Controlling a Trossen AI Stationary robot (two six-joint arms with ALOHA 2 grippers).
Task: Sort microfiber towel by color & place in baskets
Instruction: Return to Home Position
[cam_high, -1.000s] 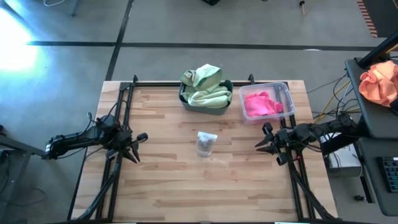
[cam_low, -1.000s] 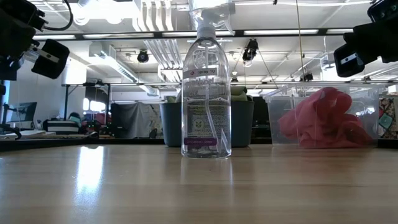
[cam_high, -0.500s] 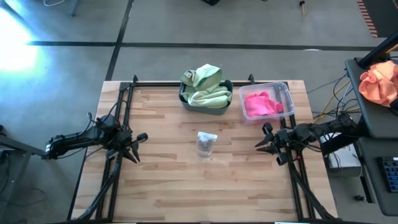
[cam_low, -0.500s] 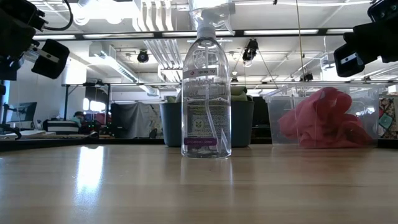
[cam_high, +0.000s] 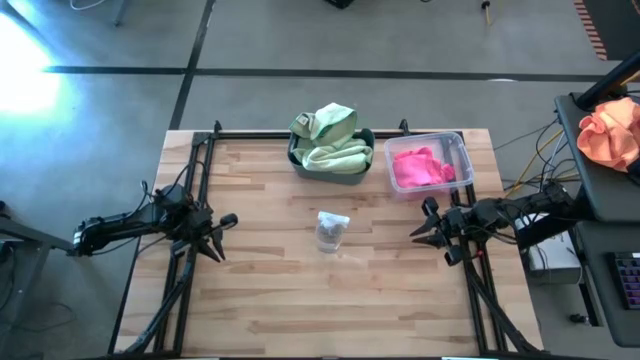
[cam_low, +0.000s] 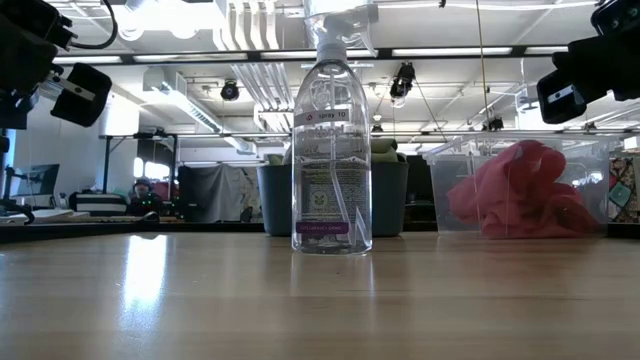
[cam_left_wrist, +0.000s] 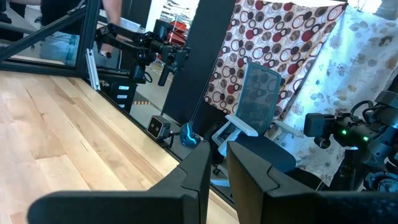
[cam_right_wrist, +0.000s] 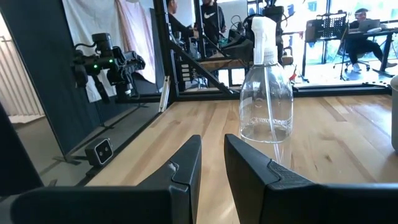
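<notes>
Left gripper (cam_left_wrist: 217, 152) is recorded above the left edge of the table (cam_high: 260, 290), about midway along that edge, with its 2 fingers drawn close together, only a narrow slit being left between them and nothing being held. Right gripper (cam_right_wrist: 212, 142) is recorded in the mirrored place at the right edge, its 2 fingers likewise brought together on nothing. No towel is seen loose on the table. The green towels (cam_high: 328, 138) are heaped in the teal basket (cam_high: 352, 176), the pile rising above the rim and 1 fold hanging over the far left corner. The pink towels (cam_high: 420, 167) are bunched inside the clear basket (cam_high: 462, 150) and are seen through its wall in the low view. The 2 baskets are set side by side at the far edge of the table, the teal one near the middle and the clear one to its right, with a narrow gap noted between them. The right gripper is placed on the near side of the clear basket, apart from it. A clear spray bottle (cam_high: 331, 230) with a white trigger head is stood upright near the table's centre, on the near side of the teal basket and well apart from both grippers. An orange cloth (cam_high: 610, 135) is noted off the table to the right. A standing person (cam_right_wrist: 214, 22) is seen in the room beyond.
</notes>
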